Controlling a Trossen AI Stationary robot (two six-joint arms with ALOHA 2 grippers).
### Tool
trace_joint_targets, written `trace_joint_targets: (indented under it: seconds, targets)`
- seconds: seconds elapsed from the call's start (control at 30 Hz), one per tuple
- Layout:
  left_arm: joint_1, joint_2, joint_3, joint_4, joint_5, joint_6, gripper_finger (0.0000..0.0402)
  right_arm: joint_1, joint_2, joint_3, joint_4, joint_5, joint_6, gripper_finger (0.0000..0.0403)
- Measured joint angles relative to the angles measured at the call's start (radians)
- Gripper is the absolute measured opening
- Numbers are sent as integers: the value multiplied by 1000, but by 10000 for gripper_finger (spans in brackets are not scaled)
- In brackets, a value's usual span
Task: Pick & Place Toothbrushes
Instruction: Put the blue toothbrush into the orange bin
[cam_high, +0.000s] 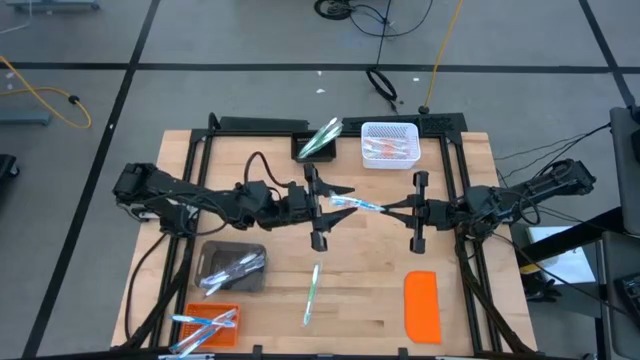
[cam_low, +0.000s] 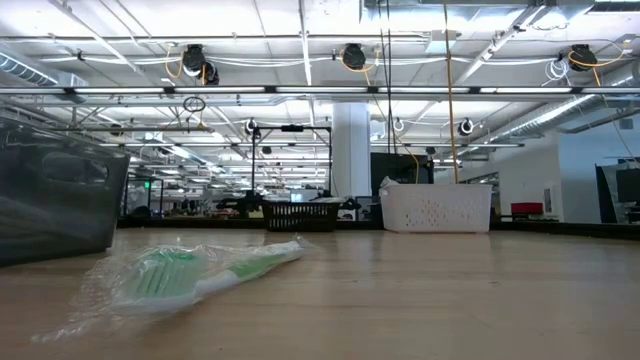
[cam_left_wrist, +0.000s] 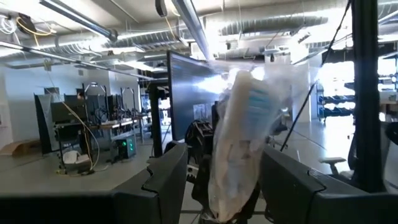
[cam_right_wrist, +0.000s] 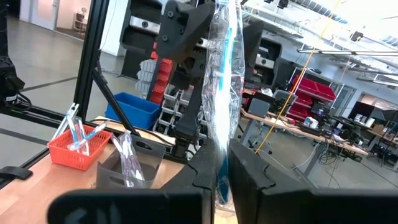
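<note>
Grey tiled floor with dark seams (cam_high: 250, 40), yellow cable trailing across it (cam_high: 45, 90), white open ceiling with pipes and hanging round lamps (cam_low: 345, 55), white square column (cam_low: 352, 150), red storage bins on distant shelving (cam_right_wrist: 314, 93)

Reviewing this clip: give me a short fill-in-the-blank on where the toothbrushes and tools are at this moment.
1. The right tool is shut on a wrapped toothbrush whose accent is ____.
2. The left tool facing it has its fingers ____.
3. A lone green toothbrush lies on the ____.
4. The flat lid near the right arm is coloured ____.

Missing words: blue; open; table; orange
</note>
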Motion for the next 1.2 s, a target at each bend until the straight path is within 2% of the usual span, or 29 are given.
trace_joint_targets:
  seconds: [0.33, 1.07, 1.2]
  targets:
    - [4, 3, 0, 3, 49, -2, 189, 0, 0, 0, 0, 0, 1, 15]
    - [4, 3, 0, -2, 49, -2, 188, 0, 0, 0, 0, 0, 0, 15]
    - [4, 3, 0, -2, 49, -4, 174, 0, 0, 0, 0, 0, 0, 15]
